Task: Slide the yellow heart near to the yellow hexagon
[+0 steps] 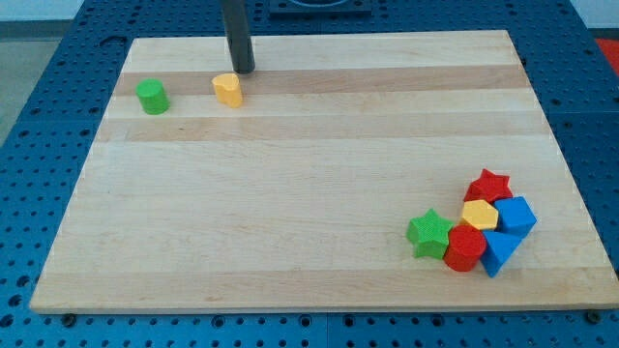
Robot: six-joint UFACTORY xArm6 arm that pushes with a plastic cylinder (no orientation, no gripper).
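Note:
The yellow heart point(228, 89) lies on the wooden board near the view's top left. The yellow hexagon point(480, 214) sits in a tight cluster of blocks at the view's bottom right, far from the heart. My tip point(242, 70) is the lower end of the dark rod; it stands just above and slightly right of the yellow heart, very close to it, with a small gap showing.
A green cylinder point(152, 97) stands left of the heart. Around the hexagon are a red star point(489, 184), a blue cube point(516, 214), a blue triangular block point(497, 251), a red cylinder point(465, 247) and a green star point(429, 233). The board's edge point(319, 307) runs along the bottom.

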